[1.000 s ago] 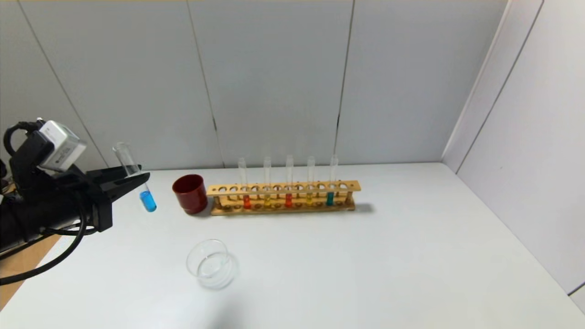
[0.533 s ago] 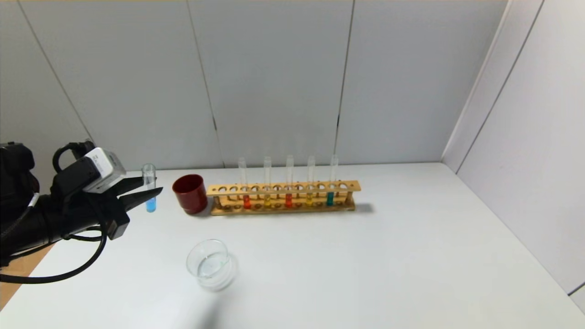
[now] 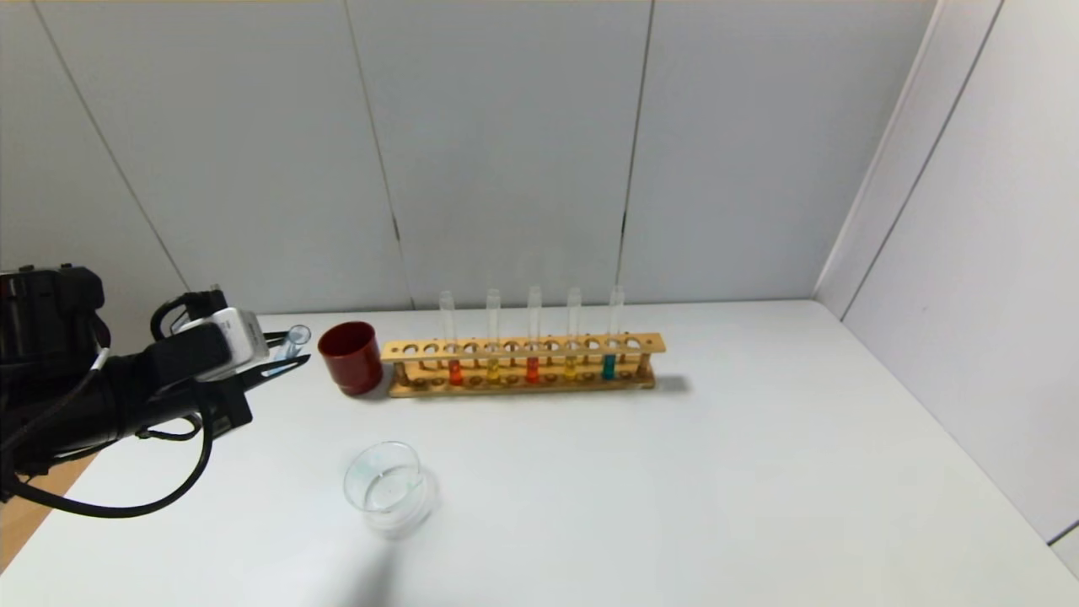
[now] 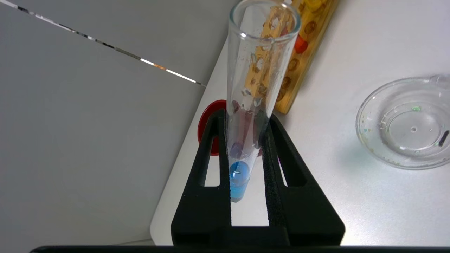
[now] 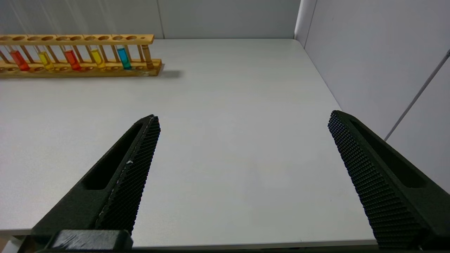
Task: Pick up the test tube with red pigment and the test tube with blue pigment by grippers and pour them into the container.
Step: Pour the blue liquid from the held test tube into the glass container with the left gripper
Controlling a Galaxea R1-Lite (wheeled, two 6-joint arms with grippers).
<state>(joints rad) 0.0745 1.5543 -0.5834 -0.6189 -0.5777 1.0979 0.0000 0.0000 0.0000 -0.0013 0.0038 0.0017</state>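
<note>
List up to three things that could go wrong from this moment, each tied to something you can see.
1. The left tool holds the blue tube tilted, mouth toward the red cup; its liquid could spill outside the dish.
2. Only the two fingers pinch the smooth glass, so it might slip.
3. Swinging toward the dish, the tube could clip the cup or rack.

Bright, even overhead light; soft short shadows; mild softness.
</note>
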